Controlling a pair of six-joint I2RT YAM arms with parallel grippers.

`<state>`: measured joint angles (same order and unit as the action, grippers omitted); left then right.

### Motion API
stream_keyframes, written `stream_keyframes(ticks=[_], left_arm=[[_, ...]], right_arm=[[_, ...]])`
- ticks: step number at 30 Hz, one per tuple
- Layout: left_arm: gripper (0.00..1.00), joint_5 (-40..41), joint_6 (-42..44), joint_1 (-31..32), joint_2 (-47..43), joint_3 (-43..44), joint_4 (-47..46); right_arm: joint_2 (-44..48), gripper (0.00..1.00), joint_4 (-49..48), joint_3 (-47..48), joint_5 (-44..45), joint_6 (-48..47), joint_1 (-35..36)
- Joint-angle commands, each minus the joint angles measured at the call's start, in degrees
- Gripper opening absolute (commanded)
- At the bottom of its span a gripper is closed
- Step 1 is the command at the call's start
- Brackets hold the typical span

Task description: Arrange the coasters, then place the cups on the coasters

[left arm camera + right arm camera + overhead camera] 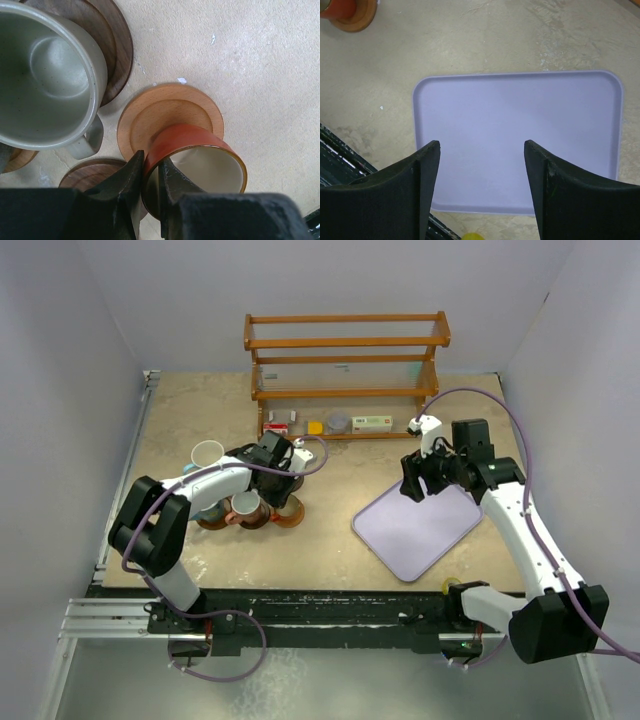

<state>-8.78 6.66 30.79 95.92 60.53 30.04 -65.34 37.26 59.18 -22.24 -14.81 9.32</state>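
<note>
left jaws clamped on orange cup (192,140), at edge of light coaster (165,107); right jaws apart over lavender tray (520,115)

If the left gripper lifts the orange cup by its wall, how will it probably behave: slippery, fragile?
The orange cup looks glazed and glossy, so it may slip or swing in the thin pinch of the left gripper on its wall. It seems rigid ceramic, so it could chip if knocked against the grey mug nearby.
</note>
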Motion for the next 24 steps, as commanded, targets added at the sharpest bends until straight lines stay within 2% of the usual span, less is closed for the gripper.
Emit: stream_keyframes(ticks=[1,13,24], left_arm=[[0.15,-0.9,0.0,-0.4,-0.1,1.8,-1.7],[0.28,-1.0,0.1,-0.4,-1.7,3.4,-0.3],[0.38,0.4,1.5,-0.4,-9.1,5.8,1.2]], right_arm=[[0.0,0.71,0.1,1.6,-1.8,-0.9,-0.2],[-1.0,0.71,0.7,2.0,-2.6,-1.3,-0.2],[-1.4,0.73,1.4,3.5,-1.7,-2.4,-0.2]])
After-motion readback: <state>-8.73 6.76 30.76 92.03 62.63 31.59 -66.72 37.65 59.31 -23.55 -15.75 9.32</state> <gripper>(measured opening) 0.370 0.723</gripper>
